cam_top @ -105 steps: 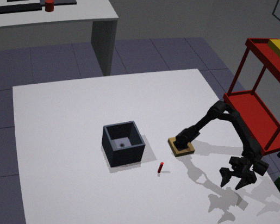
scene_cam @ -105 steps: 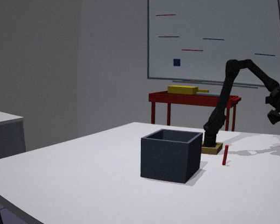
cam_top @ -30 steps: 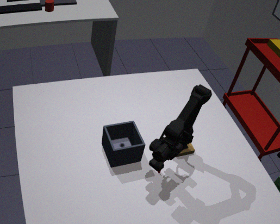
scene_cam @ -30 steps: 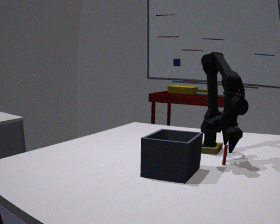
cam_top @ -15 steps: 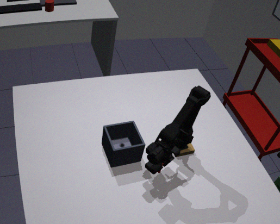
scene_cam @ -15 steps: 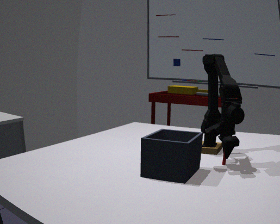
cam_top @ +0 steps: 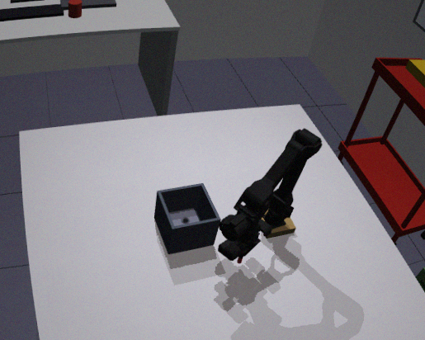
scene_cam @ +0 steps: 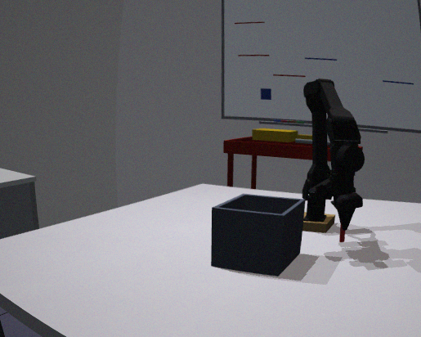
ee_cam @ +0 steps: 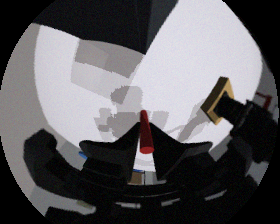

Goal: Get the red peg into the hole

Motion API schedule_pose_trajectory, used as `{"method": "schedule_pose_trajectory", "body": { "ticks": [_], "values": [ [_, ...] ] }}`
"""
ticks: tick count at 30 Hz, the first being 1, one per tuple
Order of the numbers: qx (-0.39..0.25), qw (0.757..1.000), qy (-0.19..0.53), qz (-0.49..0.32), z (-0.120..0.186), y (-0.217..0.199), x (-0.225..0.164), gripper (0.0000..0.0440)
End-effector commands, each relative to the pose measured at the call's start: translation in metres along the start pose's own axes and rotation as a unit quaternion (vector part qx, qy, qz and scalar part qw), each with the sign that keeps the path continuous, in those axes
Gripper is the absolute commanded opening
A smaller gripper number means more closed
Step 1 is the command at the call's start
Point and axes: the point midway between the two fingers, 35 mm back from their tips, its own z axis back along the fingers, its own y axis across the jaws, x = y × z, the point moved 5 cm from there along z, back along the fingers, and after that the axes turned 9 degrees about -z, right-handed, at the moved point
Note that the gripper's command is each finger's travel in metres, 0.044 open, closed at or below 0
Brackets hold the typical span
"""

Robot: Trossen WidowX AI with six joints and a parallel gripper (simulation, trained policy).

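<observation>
peg: though mostly hidden in top view, red peg [cam_top: 239, 260] [scene_cam: 342, 235] [ee_cam: 146, 134] shows upright in ext. view, outside box [cam_top: 191, 241] [scene_cam: 251, 239] [ee_cam: 107, 25]
fingers: pinching peg per wrist cam, fingers [scene_cam: 345, 218]
hole: plate hole [cam_top: 186, 220] visible top only

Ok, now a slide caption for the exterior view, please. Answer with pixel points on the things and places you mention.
Gripper [scene_cam: 344, 227] [ee_cam: 144, 124] shut on the upright peg [scene_cam: 342, 235] [ee_cam: 145, 132], beside the open box [scene_cam: 247, 240].

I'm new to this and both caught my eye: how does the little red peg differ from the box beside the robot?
The red peg is slim and round, while the box is wide and square-sided. The peg is red; the box is dark blue-grey. The peg is gripped in the pincer, whereas the box stands on the table, held by nothing.
</observation>
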Motion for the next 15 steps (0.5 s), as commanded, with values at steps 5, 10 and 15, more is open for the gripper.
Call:
{"method": "schedule_pose_trajectory", "body": {
  "ticks": [5,10,15],
  "values": [
    [0.042,0.999,0.02,0.003,0.03,0.007,-0.001,0.0],
    [0.072,0.997,0.023,0.008,0.054,0.012,0.003,0.0],
    [0.102,0.995,0.016,0.01,0.08,0.014,0.012,0.0]
  ]
}}
